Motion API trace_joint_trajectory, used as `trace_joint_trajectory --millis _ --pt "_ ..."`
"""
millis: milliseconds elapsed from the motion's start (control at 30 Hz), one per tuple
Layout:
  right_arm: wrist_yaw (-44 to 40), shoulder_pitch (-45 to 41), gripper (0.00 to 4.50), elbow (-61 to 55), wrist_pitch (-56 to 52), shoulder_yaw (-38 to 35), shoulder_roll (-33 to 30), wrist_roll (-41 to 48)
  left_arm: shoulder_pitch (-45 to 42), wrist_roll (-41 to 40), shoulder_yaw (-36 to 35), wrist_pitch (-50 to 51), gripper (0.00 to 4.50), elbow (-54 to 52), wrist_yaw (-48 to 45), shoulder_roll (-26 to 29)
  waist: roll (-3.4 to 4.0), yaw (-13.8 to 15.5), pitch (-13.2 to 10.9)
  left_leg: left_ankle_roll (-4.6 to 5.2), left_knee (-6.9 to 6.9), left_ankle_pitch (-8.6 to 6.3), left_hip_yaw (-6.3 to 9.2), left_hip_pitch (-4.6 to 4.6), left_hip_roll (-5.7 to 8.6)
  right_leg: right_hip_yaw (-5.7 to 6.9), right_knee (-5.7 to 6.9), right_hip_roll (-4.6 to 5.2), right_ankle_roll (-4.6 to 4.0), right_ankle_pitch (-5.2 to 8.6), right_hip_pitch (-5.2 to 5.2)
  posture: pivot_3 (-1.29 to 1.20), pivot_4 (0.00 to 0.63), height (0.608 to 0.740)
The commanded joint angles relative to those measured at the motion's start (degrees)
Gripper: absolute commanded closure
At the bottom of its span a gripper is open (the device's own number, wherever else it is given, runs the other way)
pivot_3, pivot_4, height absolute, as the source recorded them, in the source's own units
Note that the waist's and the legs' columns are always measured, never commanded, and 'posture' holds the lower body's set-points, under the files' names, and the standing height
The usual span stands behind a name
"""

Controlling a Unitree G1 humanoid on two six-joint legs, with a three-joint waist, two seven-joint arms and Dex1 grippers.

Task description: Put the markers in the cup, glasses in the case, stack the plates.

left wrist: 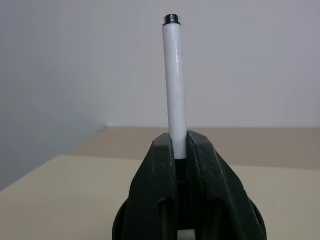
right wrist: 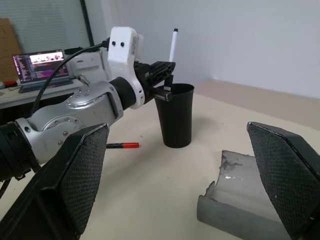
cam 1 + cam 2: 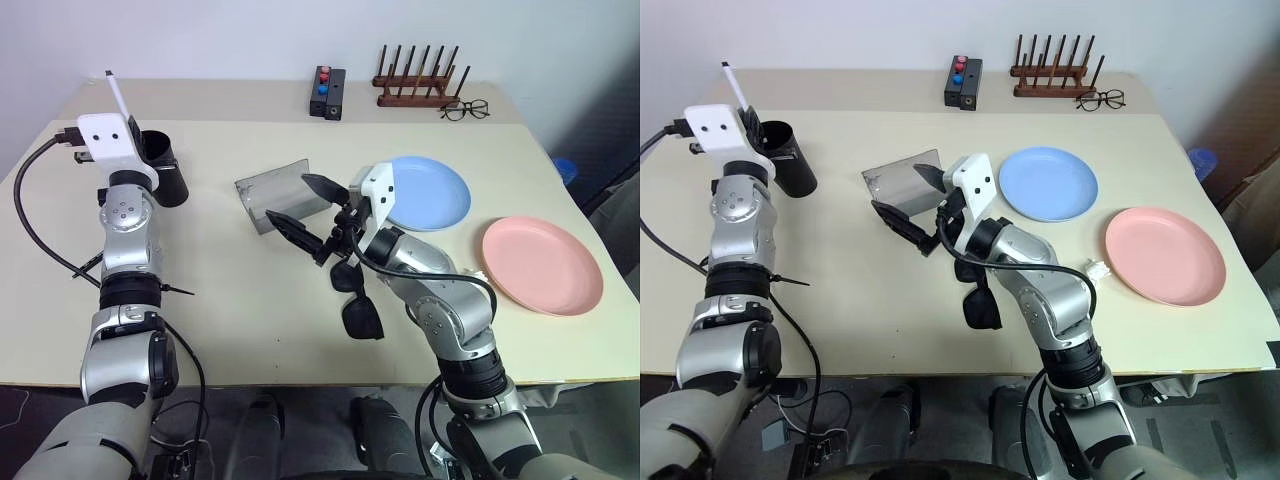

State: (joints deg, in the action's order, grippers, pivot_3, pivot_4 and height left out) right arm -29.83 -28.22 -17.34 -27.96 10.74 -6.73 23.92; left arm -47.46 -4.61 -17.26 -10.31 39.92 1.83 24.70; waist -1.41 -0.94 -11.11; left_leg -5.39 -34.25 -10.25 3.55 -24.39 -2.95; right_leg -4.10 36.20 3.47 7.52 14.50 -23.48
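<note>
My left gripper (image 1: pixel 179 142) is shut on the white marker (image 1: pixel 174 85). It holds the marker upright, with the lower end over the mouth of the black cup (image 2: pixel 175 115) at the table's left. The red-capped marker (image 2: pixel 122 145) lies flat on the table nearer than the cup, partly behind my left arm. My right gripper (image 3: pixel 306 208) stands wide open and holds nothing, just in front of the open grey case (image 3: pixel 272 192). The black glasses (image 3: pixel 361 303) lie under my right forearm. The blue plate (image 3: pixel 432 193) and the pink plate (image 3: pixel 542 265) sit side by side at the right, apart.
A black box with red and blue buttons (image 3: pixel 327 92), a wooden peg rack (image 3: pixel 420 85) and thin wire-rimmed spectacles (image 3: pixel 465 108) stand along the far edge. A laptop (image 2: pixel 40 65) is on a desk beyond the table's left side.
</note>
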Motion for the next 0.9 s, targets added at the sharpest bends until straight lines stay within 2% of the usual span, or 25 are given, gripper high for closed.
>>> trace_joint_trajectory --millis 33,133,167,200,433,567,667,767,900 --pt "-0.5 -0.3 0.00 -2.5 0.1 0.0 0.3 1.3 -0.6 -0.2 -0.4 -0.2 2.39 -1.9 1.1 0.4 0.00 0.0 0.0 0.00 0.00 0.00 0.00 0.00 0.00 0.00 0.00 0.00 0.00 0.00 0.00 0.00 0.150 0.738" --pt "-0.7 -0.2 0.00 -2.5 -0.1 0.0 0.3 1.3 -0.6 -0.3 -0.3 0.0 0.90 -1.8 1.2 0.4 0.00 0.0 0.0 0.00 0.00 0.00 0.00 0.00 0.00 0.00 0.00 0.00 0.00 0.00 0.00 0.00 0.150 0.738" --pt "-0.7 -0.2 0.00 -2.6 -0.2 0.0 0.3 1.3 -0.5 -0.3 -0.3 0.0 0.23 -1.9 1.3 0.3 0.00 0.0 0.0 0.00 0.00 0.00 0.00 0.00 0.00 0.00 0.00 0.00 0.00 0.00 0.00 0.00 0.150 0.738" --pt "-0.7 -0.2 0.00 -2.5 -0.2 -0.1 0.3 1.3 -0.6 -0.2 -0.3 0.0 0.04 -1.9 1.4 0.3 0.00 0.0 0.0 0.00 0.00 0.00 0.00 0.00 0.00 0.00 0.00 0.00 0.00 0.00 0.00 0.00 0.150 0.738" --pt "-0.9 -0.4 0.00 -2.4 -0.4 -0.1 0.4 1.4 -1.4 -2.2 -2.1 0.3 0.04 -4.8 2.4 0.7 0.00 0.0 0.0 0.00 0.00 0.00 0.00 0.00 0.00 0.00 0.00 0.00 0.00 0.00 0.00 0.00 0.150 0.738" --pt "-1.4 -0.5 0.00 -2.4 -0.1 -0.8 -0.4 1.2 -0.4 -5.2 -5.5 6.0 0.04 -10.8 1.3 5.0 -0.01 -0.3 0.0 0.00 0.01 0.00 0.00 -0.01 -0.01 0.00 0.00 0.00 0.00 0.00 -0.04 0.00 0.150 0.738" --pt "-2.0 -0.5 0.00 -1.6 0.4 -2.7 -2.4 1.2 4.1 -10.2 -8.9 15.0 0.04 -17.6 -4.0 10.4 0.00 -1.2 0.0 -0.01 0.13 0.00 0.00 0.00 -0.02 0.00 -0.01 -0.01 0.00 0.00 -0.06 0.00 0.150 0.738" --pt "-3.0 -0.5 0.00 -0.3 0.6 -5.0 -4.9 1.3 13.1 -14.3 -12.3 29.9 0.04 -23.7 -11.1 18.7 0.02 -2.0 0.0 -0.01 0.22 0.00 -0.02 0.04 -0.02 -0.01 0.00 0.03 0.00 0.01 -0.06 0.00 0.150 0.738" --pt "-3.5 -0.4 0.00 0.0 -0.1 -6.6 -6.3 2.0 22.2 -15.2 -10.3 45.0 0.04 -28.0 -17.0 25.5 -0.02 -1.8 0.0 -0.01 0.25 0.00 0.01 0.05 -0.03 0.02 0.04 0.02 -0.02 0.02 -0.10 0.00 0.150 0.738"
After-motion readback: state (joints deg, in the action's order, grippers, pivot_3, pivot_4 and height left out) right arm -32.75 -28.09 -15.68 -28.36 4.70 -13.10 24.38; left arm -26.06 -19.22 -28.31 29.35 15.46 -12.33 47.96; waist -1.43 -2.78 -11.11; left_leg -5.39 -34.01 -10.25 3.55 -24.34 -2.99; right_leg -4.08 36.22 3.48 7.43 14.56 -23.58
